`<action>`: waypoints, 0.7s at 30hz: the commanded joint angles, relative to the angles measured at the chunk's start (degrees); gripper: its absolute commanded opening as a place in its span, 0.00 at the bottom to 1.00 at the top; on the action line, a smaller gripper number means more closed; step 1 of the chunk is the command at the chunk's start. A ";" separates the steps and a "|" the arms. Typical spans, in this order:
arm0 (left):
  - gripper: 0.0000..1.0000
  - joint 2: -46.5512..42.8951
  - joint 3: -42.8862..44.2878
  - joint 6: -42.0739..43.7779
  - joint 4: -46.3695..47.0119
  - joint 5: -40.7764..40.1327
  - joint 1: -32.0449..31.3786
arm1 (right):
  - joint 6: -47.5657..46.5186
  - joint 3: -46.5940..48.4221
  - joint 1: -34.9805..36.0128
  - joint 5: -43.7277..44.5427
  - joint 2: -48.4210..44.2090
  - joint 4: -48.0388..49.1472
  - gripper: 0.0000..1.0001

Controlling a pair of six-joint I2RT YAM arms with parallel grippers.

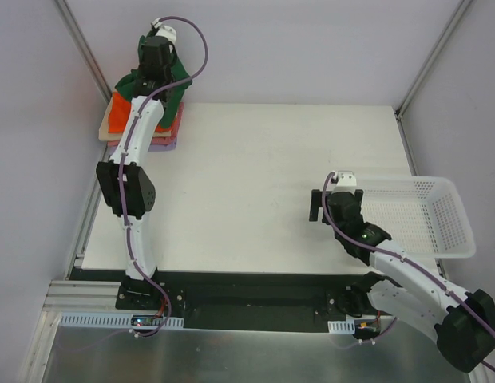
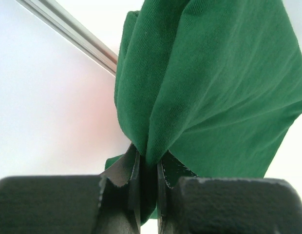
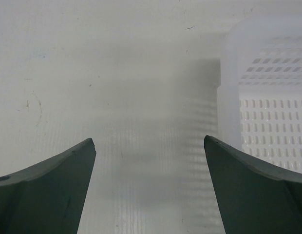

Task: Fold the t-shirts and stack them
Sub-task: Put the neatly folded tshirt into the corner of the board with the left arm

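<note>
My left gripper is at the table's far left corner, shut on the dark green t-shirt, which hangs bunched from it over the stack. In the left wrist view the green cloth is pinched between the closed fingers of the gripper. Below it lies a stack of folded shirts: orange on top, with pink and lavender edges showing. The beige one shows at the left edge. My right gripper is open and empty, low over the table just left of the basket; it also shows in the right wrist view.
A white plastic mesh basket stands at the table's right edge, overhanging it; its wall shows in the right wrist view. The white table is bounded by enclosure walls with metal posts at the far corners.
</note>
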 commanded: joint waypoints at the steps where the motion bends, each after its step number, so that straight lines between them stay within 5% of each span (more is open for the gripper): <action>1: 0.00 1.70 2.77 0.42 5.99 3.38 3.50 | -0.66 3.16 -0.49 4.97 1.39 -3.68 0.96; 10: 0.00 6.54 4.35 -2.04 6.16 6.73 5.88 | -0.93 5.71 -0.49 8.14 2.27 -6.32 0.96; 21: 0.00 -0.49 2.95 -2.13 6.16 6.21 2.81 | -1.01 5.19 -0.49 7.17 0.87 -6.85 0.96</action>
